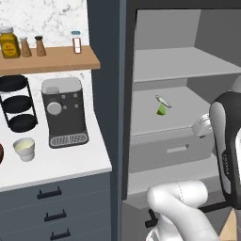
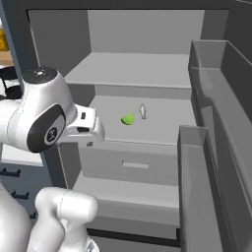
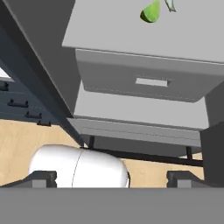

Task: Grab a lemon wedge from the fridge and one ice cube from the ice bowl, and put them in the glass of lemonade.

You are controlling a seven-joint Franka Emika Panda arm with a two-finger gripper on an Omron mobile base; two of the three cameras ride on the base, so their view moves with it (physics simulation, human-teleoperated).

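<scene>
The fridge (image 1: 106,89) stands open, with light grey shelves inside. The small yellow-green lemon wedge (image 1: 161,110) (image 2: 128,119) (image 3: 150,13) lies on the middle shelf (image 2: 162,125). My gripper (image 3: 113,179) is open and empty, its fingertips (image 3: 43,178) far apart. My hand (image 2: 86,127) hangs in front of the shelf's left front corner, short of the wedge and slightly lower. The glass of lemonade (image 1: 24,148) stands on the white counter (image 1: 70,162). A sliver of the brown ice bowl (image 1: 1,153) shows at the left edge. The ice cubes are out of view.
A small pale object (image 2: 143,111) lies just behind the wedge. A closed grey drawer (image 2: 135,165) sits under the shelf. The open fridge door with deep bins (image 2: 206,162) stands to the right. A coffee machine (image 1: 63,112) and a black tiered rack (image 1: 16,103) occupy the counter.
</scene>
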